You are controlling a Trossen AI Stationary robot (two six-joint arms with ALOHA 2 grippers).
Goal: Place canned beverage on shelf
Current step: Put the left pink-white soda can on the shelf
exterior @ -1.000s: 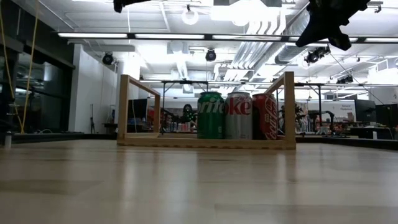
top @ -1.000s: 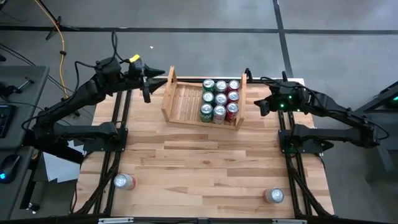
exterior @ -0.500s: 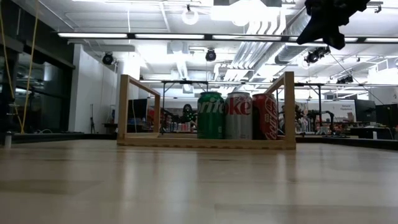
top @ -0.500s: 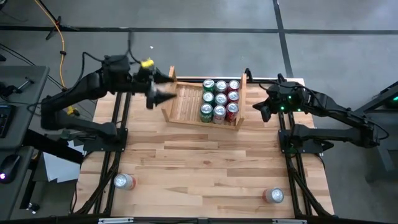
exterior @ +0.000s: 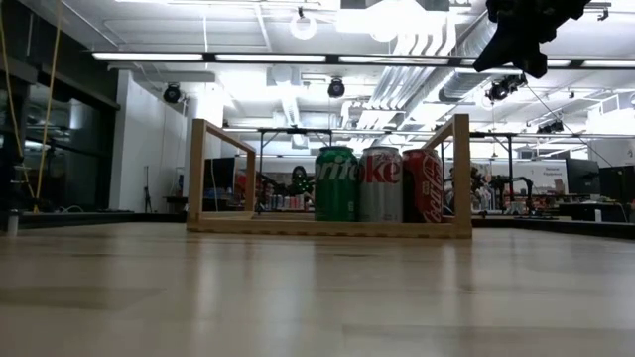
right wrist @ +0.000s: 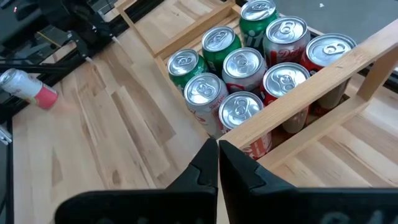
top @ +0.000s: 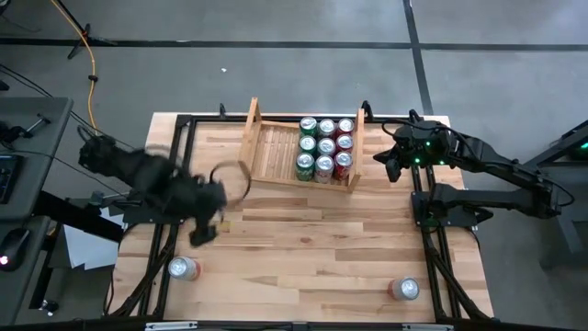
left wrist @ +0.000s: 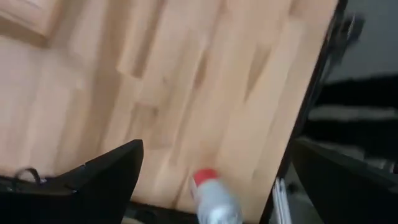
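Canned beverages sit in two places on our table [top: 312,239]. Nine of them stand packed in three rows in the right half of the shelf [top: 250,147], which rests at the far middle of the table; the shelf's left half is bare slats. In the low view we see a green can [exterior: 335,184], a silver can [exterior: 381,184] and a red can [exterior: 424,185] side by side at the front of that block. Two more cans stand upright near the table's near edge, well apart from the shelf: one at the near left [top: 184,268], one at the near right [top: 404,290].

Our left gripper [top: 219,188] hangs over the left part of the table, between the shelf and the near-left can; its fingers [left wrist: 106,171] are spread wide with nothing between them, and its wrist view looks down on that standing can. Our right gripper [top: 390,163] waits just right of the shelf's right side board, its fingers [right wrist: 239,168] pressed together and empty.
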